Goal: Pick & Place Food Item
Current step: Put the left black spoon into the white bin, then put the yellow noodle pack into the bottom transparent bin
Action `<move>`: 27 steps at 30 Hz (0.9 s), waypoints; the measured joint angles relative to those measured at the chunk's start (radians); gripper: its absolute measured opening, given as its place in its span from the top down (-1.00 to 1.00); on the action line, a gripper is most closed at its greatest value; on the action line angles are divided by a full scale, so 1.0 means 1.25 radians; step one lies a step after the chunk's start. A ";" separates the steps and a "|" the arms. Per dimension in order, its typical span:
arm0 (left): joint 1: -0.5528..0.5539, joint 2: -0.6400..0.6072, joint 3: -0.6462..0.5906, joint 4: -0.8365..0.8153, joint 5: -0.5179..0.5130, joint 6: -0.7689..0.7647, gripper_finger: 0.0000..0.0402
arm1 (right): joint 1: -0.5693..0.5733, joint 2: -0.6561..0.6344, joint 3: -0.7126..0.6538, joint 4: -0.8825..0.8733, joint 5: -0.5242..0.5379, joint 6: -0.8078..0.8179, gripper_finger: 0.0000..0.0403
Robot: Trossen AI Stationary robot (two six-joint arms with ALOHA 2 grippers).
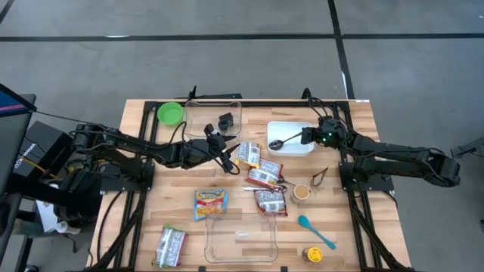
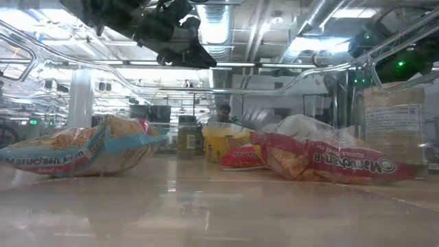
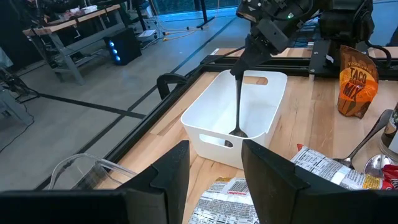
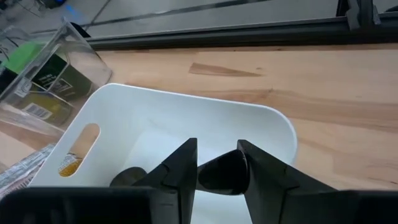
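Near edge of the wooden slatted worktop (image 1: 136, 227): an empty clear plastic tray (image 1: 242, 240), with crinkled foil ramen packets (image 1: 266, 189) scattered just beyond it around mid-worktop. Left claw (image 1: 224, 149) hangs over mid-worktop beside the packets, fingers (image 3: 171, 174) apart, nothing held. Farther back, right claw (image 1: 312, 136) is clamped on the handle of a black long-handled spoon (image 1: 286, 142), whose bowl dips into the white rectangular plastic bin (image 1: 295, 149); a clear container (image 1: 204, 113) and green round bowl (image 1: 170, 113) sit along the far edge.

"taco mix" on an orange pouch (image 3: 359, 84); "maruchan" on a noodle packet (image 2: 329, 160).
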 joint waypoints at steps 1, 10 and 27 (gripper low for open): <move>0.000 0.000 0.000 0.000 0.000 0.000 0.30 | 0.000 0.000 0.008 -0.015 0.000 -0.002 0.47; 0.000 0.000 0.000 0.000 0.000 0.000 0.30 | 0.000 0.000 0.036 -0.055 0.043 -0.034 0.47; 0.000 0.000 0.000 0.000 0.000 0.000 0.30 | -0.031 0.000 0.036 -0.065 0.144 -0.098 0.47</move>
